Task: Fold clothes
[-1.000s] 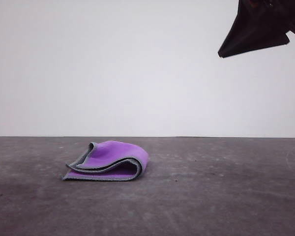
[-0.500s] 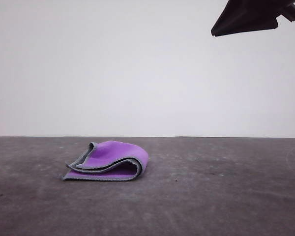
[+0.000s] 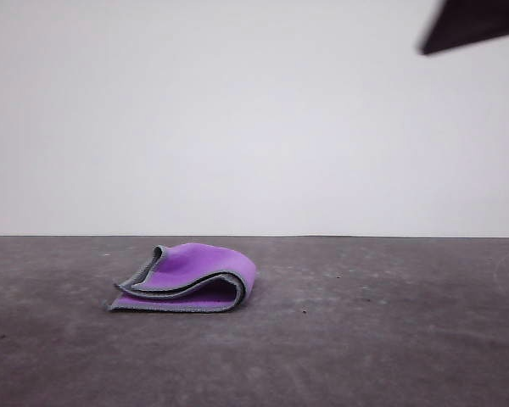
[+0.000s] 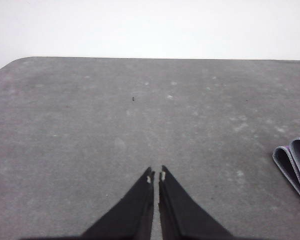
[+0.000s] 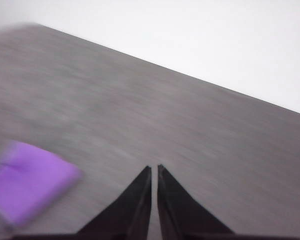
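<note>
Table (image 3: 382, 339), dark grey and faintly mottled, spans the whole lower front view, meeting a plain pale wall behind. Folded on it left of centre lies the cloth (image 3: 191, 278), purple face outward, its light grey stitched edging curling along the layered open side at the left and the rounded fold at the right. A dark slanted part of the right arm (image 3: 475, 25) hangs high at the upper right, well clear of the cloth. The left claw (image 4: 156, 176) hovers over bare table with its fingers pressed together and nothing between them, the cloth's edge off to one side. The right claw (image 5: 154, 170) is likewise pressed together, empty, above the table in a blurred picture.
</note>
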